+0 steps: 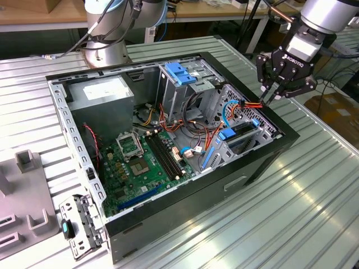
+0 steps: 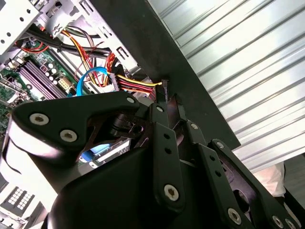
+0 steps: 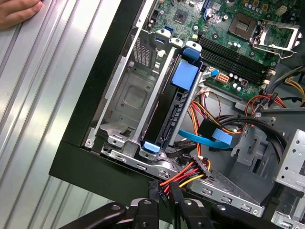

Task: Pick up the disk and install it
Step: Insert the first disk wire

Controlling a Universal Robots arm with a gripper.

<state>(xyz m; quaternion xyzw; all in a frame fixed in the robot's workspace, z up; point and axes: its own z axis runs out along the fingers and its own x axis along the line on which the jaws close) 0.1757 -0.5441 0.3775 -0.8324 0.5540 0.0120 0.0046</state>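
I am holding the gripper (image 1: 273, 96), part open around a black power connector (image 3: 152, 189), beside the bay-seated disk (image 3: 177, 102) for plugging in.

The disk (image 3: 177, 107) sits on edge in the drive cage (image 3: 128, 102) of the open computer case (image 1: 269, 159), slotted in upright — in the first wrist view only its dark narrow side shows, with a blue plastic rail along it, a larger blue tab at one end and a small blue clip at the other. An empty bay lies just beside it on the case-wall side, and a flat blue cable crosses just past its clip end. In the exterior view it (image 1: 238, 133) stands in the cage at the exterior view's right of the motherboard (image 1: 140, 159) — blue tabs showing on top.
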